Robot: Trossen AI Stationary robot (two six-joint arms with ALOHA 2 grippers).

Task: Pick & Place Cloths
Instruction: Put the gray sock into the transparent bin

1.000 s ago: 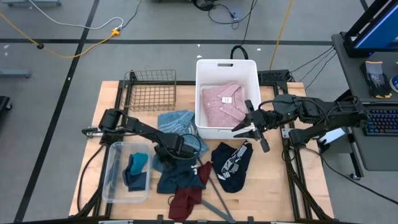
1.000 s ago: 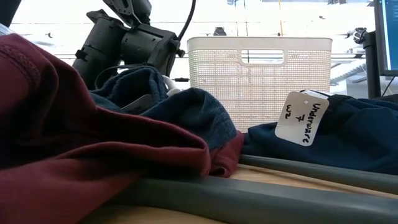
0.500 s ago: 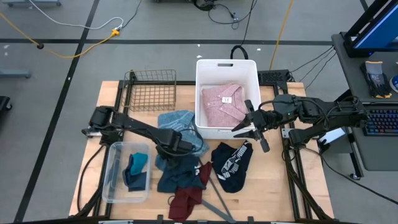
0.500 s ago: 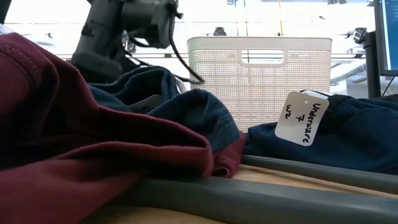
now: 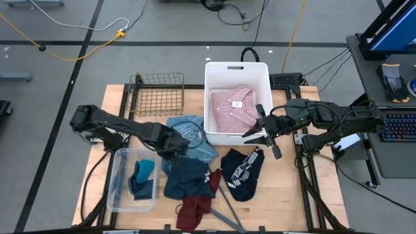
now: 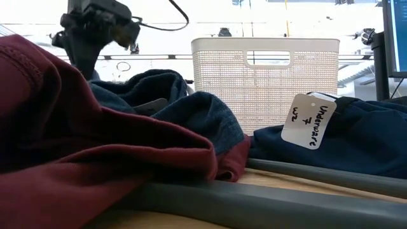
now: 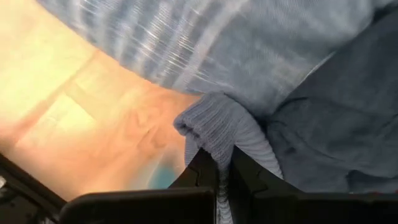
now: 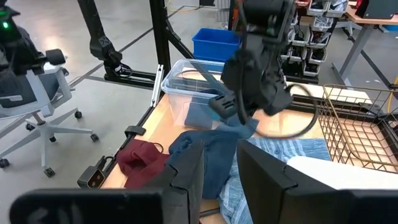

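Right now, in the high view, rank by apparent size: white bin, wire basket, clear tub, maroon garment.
1. white bin
2. clear tub
3. wire basket
4. maroon garment, smallest, though partly tucked under dark-blue cloth

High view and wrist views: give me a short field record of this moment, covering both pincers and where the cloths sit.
left pincer: shut on a fold of blue ribbed cloth, at the pile's left edge
right pincer: open, beside the white bin
pink shirt: inside the white bin
teal and blue pieces: in the clear tub
maroon garment: table front
navy printed top: right of pile
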